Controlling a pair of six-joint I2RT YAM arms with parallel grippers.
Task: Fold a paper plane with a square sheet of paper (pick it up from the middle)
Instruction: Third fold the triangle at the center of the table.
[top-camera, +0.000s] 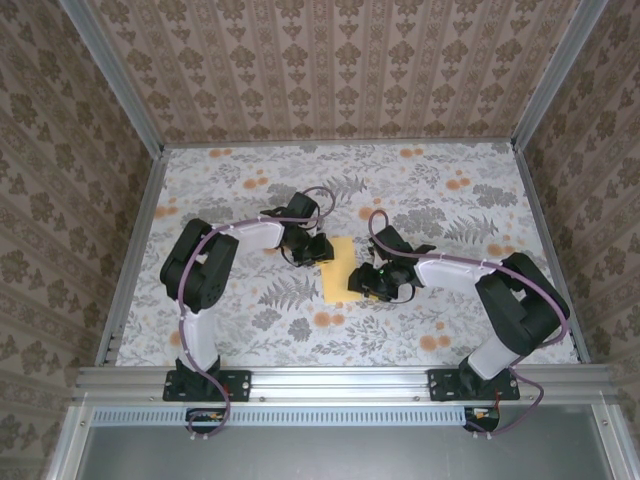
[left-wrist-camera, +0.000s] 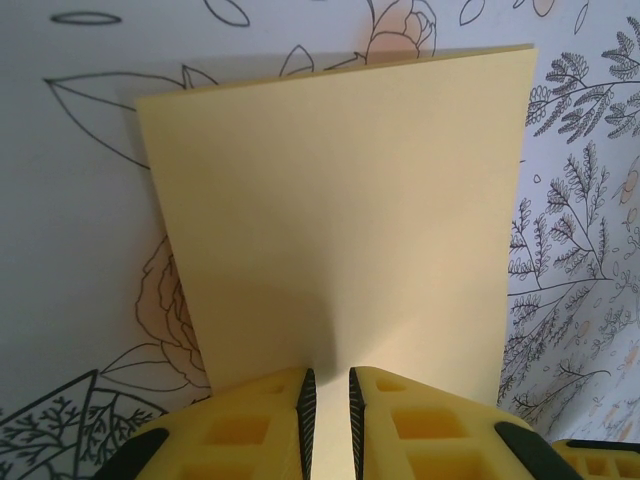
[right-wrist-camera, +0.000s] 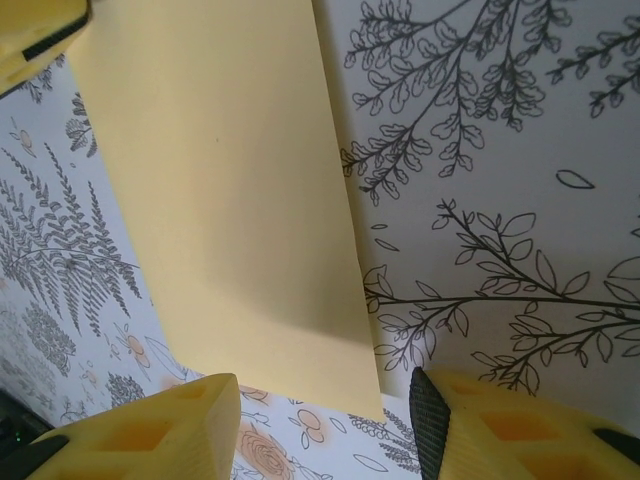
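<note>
the sheet of paper (top-camera: 338, 268) lies near the middle of the flowered table (top-camera: 470, 200). the left gripper (left-wrist-camera: 328, 388) is at one edge, fingers drawn to a thin slit with yellow showing in it; i cannot tell if it pinches the sheet. the right gripper (right-wrist-camera: 325, 398) has its fingers spread over a corner, gripping nothing

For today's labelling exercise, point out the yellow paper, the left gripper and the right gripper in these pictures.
yellow paper (left-wrist-camera: 340, 220), left wrist view, middle of its flat face.
left gripper (left-wrist-camera: 330, 378), left wrist view, midway between its fingers.
right gripper (right-wrist-camera: 322, 388), right wrist view, midway between its fingers.
</note>
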